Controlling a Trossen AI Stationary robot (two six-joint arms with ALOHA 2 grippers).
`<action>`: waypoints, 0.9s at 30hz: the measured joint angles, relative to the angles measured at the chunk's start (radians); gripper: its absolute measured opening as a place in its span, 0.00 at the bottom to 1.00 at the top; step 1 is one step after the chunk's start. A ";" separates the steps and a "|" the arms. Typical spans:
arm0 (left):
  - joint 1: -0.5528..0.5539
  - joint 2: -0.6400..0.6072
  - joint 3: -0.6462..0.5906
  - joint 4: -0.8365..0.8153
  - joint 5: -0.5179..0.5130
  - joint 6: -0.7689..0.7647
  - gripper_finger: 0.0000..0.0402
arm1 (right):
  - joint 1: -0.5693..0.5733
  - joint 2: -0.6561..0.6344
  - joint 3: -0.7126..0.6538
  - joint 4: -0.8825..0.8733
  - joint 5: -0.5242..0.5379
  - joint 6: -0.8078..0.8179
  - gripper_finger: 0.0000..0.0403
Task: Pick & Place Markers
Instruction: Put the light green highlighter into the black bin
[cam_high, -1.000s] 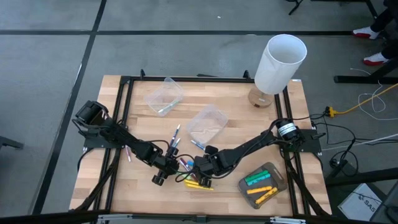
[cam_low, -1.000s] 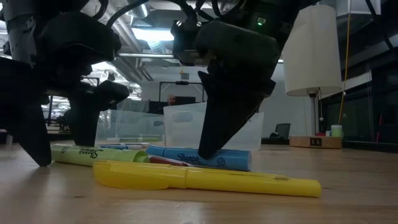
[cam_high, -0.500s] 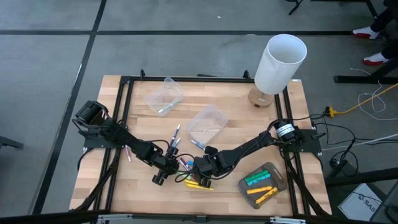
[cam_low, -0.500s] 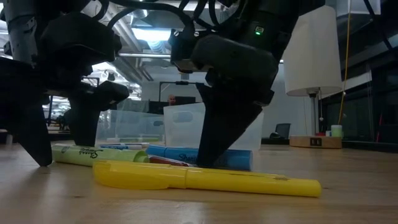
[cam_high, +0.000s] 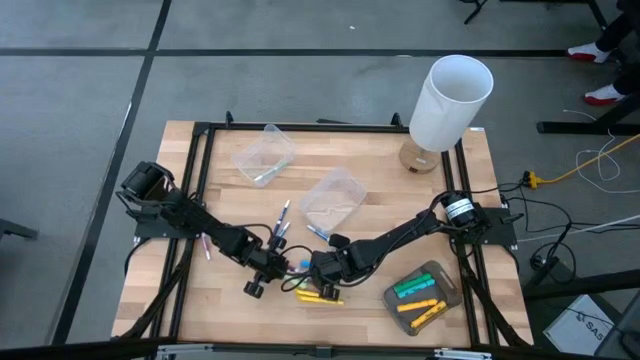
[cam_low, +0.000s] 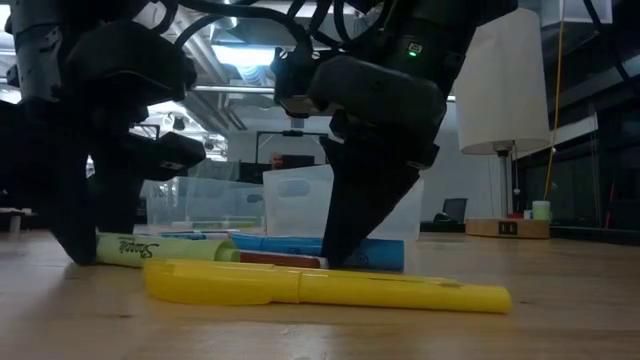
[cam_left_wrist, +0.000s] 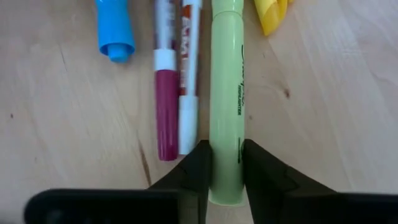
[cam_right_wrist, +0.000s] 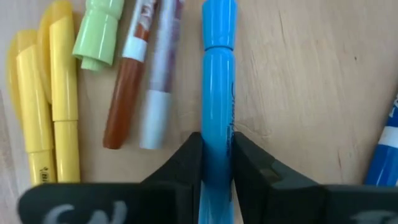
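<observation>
A cluster of markers (cam_high: 303, 266) lies flat on the wooden table between my two grippers. My left gripper (cam_left_wrist: 225, 177) is shut on a light green marker (cam_left_wrist: 227, 93), which also shows in the low view as the green marker (cam_low: 165, 247). My right gripper (cam_right_wrist: 217, 168) is shut on a light blue marker (cam_right_wrist: 218, 87), seen low as the blue marker (cam_low: 375, 253). Beside them lie a maroon marker (cam_left_wrist: 166, 115), a brown one (cam_right_wrist: 124, 99) and two yellow markers (cam_right_wrist: 53, 118). A long yellow marker (cam_low: 320, 285) lies nearest the low camera. My left gripper pinches the light green marker's two long sides (cam_left_wrist: 225, 163) between its fingers, close to the marker's near end. The fingers slant down from above. The marker lies flat on the table. My right gripper pinches the light blue marker's barrel (cam_right_wrist: 217, 144) between its two fingers, away from the capped end. The fingers slant down from above, one on each long side. The marker lies flat on the wood.
Two clear tubs (cam_high: 265, 155) (cam_high: 333, 196) stand farther back. A grey tray (cam_high: 448, 290) with green and yellow markers sits near the front right. A white lamp (cam_high: 450, 100) stands at the far right corner. Loose pens (cam_high: 282, 222) lie beside the left arm.
Both grippers have shut where they stood: the left fingers, wide apart before, now close on the light green marker, and the right fingers close on the light blue one. The markers stay on the table.
</observation>
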 joint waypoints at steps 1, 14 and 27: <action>0.001 0.000 0.000 0.000 0.006 0.000 0.16 | 0.000 0.000 0.000 0.000 -0.001 0.000 0.16; 0.001 -0.002 0.000 -0.006 0.028 -0.010 0.16 | 0.000 0.001 0.000 0.000 -0.004 0.000 0.16; 0.006 -0.020 0.018 -0.054 0.053 -0.022 0.16 | 0.001 0.005 0.022 -0.018 0.012 0.000 0.16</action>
